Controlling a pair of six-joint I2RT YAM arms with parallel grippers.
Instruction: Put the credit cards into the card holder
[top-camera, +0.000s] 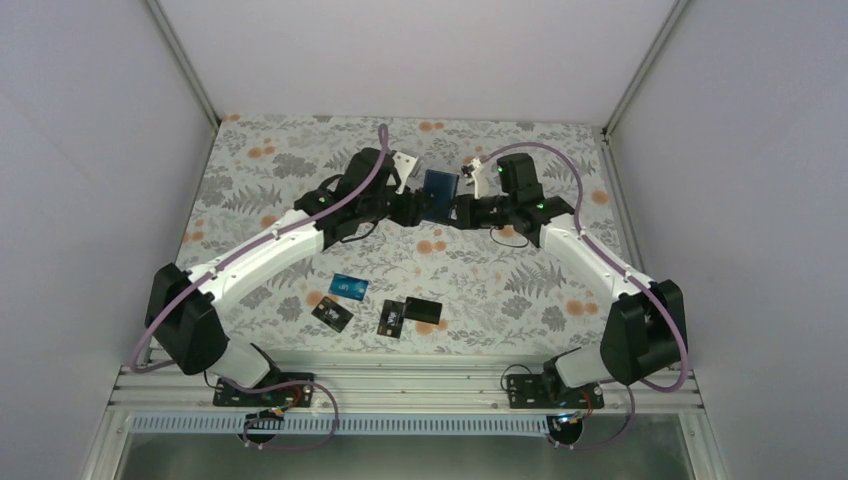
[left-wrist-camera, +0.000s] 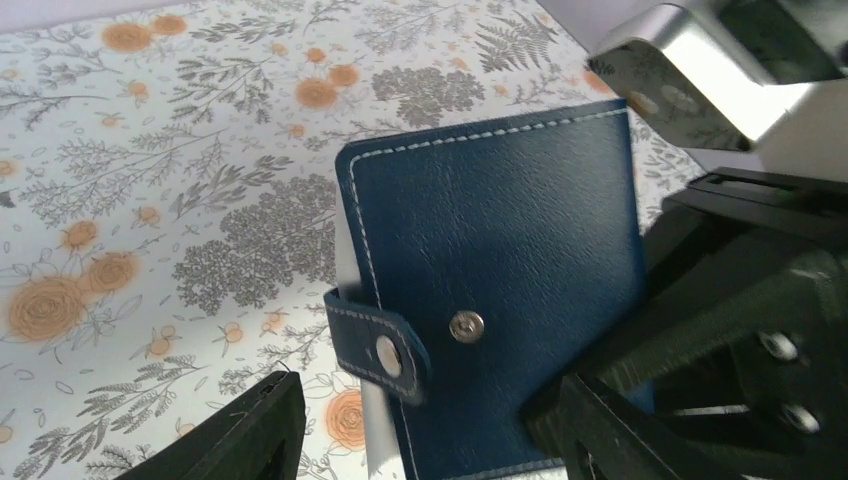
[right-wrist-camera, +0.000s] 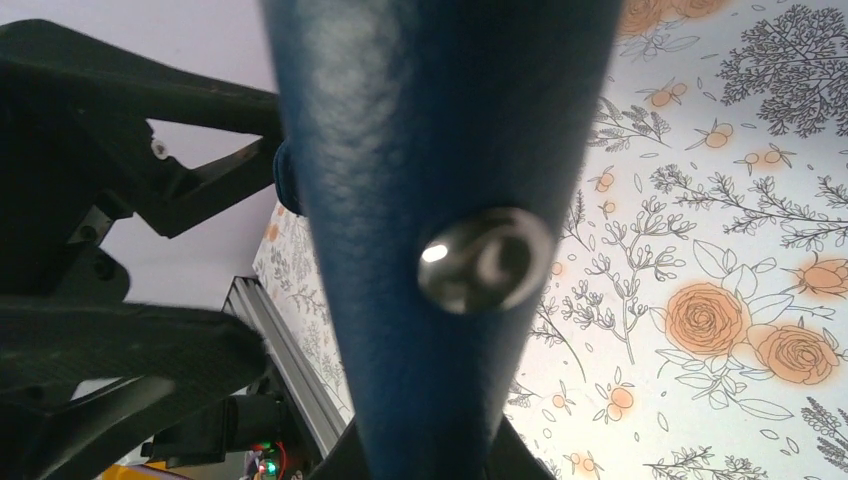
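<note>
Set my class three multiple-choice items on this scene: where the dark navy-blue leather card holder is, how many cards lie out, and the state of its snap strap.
1. The dark navy-blue leather card holder is: A on the near rail; B between the two grippers; C against the back wall.
2. How many thin rectangular cards lie on the floral tablecloth? A two; B six; C four.
3. The holder's snap strap is: A undone; B fastened; C missing.
Key: B, the right gripper clamps it opposite the left gripper; C, one teal-blue card, three black; A, its stud shows bare.
</note>
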